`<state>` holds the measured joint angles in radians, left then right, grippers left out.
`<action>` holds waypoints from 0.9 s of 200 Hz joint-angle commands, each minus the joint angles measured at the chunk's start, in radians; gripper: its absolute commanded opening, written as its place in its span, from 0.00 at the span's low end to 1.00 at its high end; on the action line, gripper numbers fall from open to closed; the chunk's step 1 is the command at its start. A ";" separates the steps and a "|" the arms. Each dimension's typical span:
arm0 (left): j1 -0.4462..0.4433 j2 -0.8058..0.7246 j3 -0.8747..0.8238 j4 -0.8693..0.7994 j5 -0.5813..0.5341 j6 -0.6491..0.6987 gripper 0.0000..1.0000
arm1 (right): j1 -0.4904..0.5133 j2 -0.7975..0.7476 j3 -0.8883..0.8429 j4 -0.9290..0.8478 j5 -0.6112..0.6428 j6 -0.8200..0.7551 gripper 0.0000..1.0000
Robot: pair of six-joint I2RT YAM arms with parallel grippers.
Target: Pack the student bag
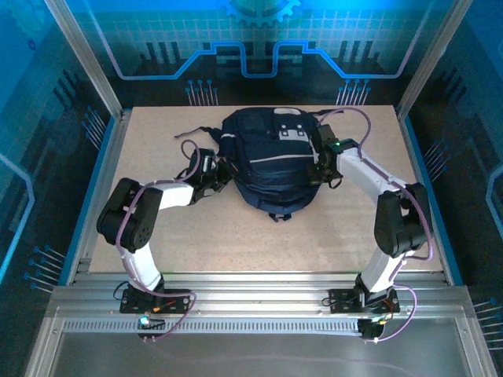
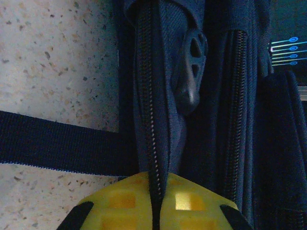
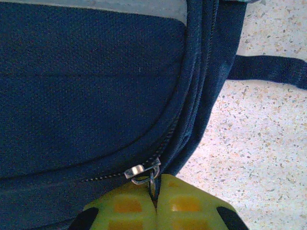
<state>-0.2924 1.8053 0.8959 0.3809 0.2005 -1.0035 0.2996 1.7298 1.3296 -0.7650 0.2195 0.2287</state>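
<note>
While the large dark navy fabric student bag lies mid-tabletop with its long axis running away from the bases, I see my left fingers clenched on its left-side zip seam. The toothed track runs straight ahead from the tips. A dark moulded pull tab sits further up the bag, apart from the fingers, and a black webbing strap crosses the tabletop to their left. On the bag's right flank my right fingers pinch a silver metal zip puller. I judge the curved zip line beyond it sets the pulling direction. Nothing blocks it, and each arm is close to its own side.
</note>
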 commanded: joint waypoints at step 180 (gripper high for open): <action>0.136 -0.318 0.003 -0.403 -0.105 0.035 0.97 | 0.338 0.287 0.379 0.174 -0.589 0.075 0.00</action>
<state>-0.1143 1.5146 1.0111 -0.0704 0.0944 -0.8455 0.6228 2.0350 1.7096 -0.6598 -0.2741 0.2707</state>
